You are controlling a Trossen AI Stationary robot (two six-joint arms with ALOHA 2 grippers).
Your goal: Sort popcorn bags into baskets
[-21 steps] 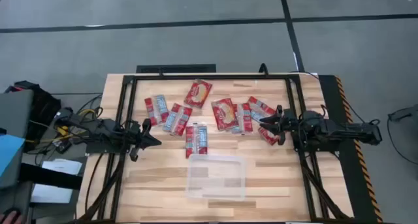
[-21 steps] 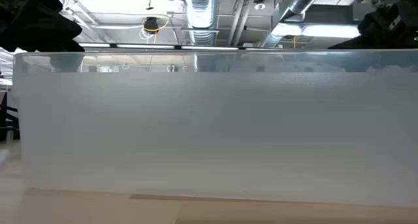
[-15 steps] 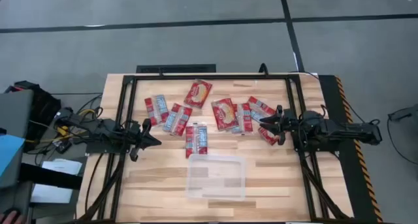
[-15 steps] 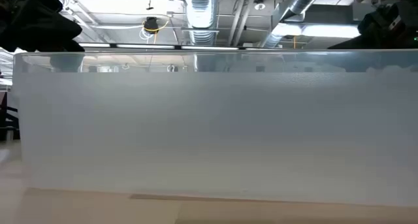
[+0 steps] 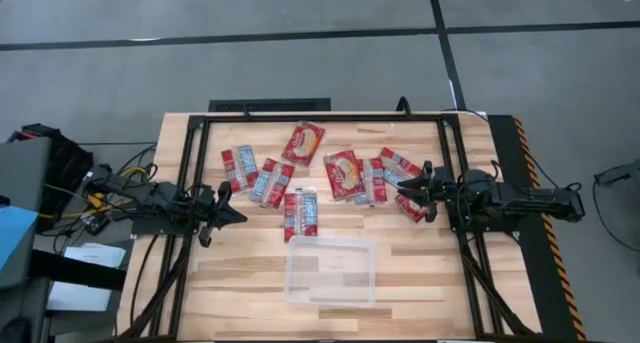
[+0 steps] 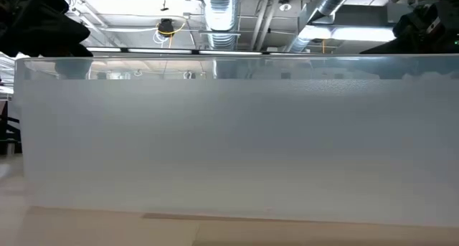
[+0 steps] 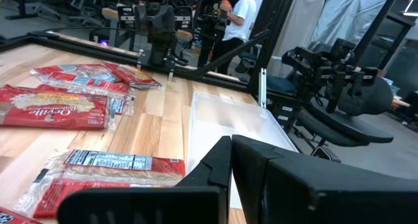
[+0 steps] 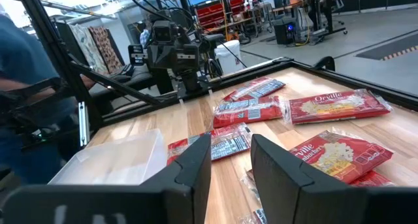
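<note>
Even bright overhead light, soft shadows, low view fogged by the bin (image 6: pixel 229 138) wall

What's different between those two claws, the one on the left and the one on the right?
The left gripper has its fingers pressed shut; the right gripper has a gap between its fingers. The left gripper sits over bare wood beside the packets; the right gripper hovers well above the red popcorn bags. Both are dark two-finger claws pointing inward, and neither holds anything.

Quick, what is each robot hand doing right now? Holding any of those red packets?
Left tool: closed, empty, at the table's left side.
Right tool: open, holding nothing, well above the popcorn bags at the right.
</note>
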